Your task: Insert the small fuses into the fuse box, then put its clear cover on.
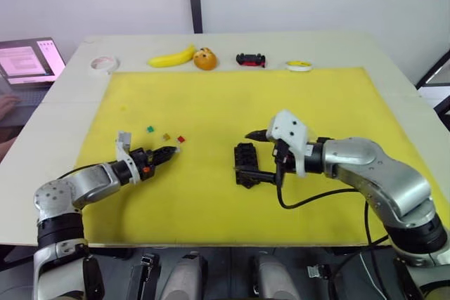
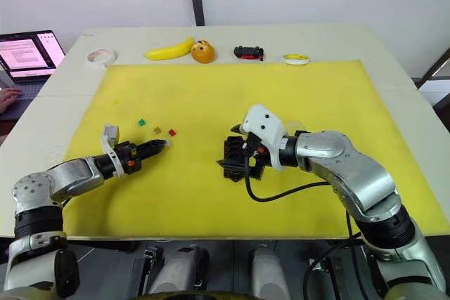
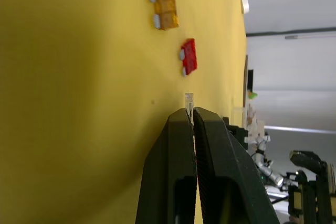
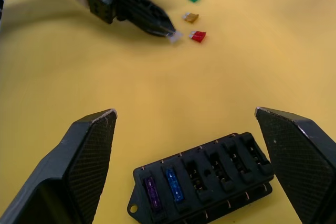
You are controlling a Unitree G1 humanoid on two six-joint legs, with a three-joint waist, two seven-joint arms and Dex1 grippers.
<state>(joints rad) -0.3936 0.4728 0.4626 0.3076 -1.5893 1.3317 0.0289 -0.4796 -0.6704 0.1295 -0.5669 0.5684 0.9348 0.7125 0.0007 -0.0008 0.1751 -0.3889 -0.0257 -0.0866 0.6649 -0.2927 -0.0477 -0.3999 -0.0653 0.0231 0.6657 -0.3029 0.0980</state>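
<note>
The left arm reaches forward low over the mat, forearm angled toward the middle. The left gripper has its two black fingers pressed together, pinching a small pale fuse whose end sticks out just past the tips. The right arm bends at the elbow, and its forearm runs across toward the left arm. The right gripper hangs with its fingers spread wide, nothing between them, one on each side of the fuse box just below and ahead.
</note>
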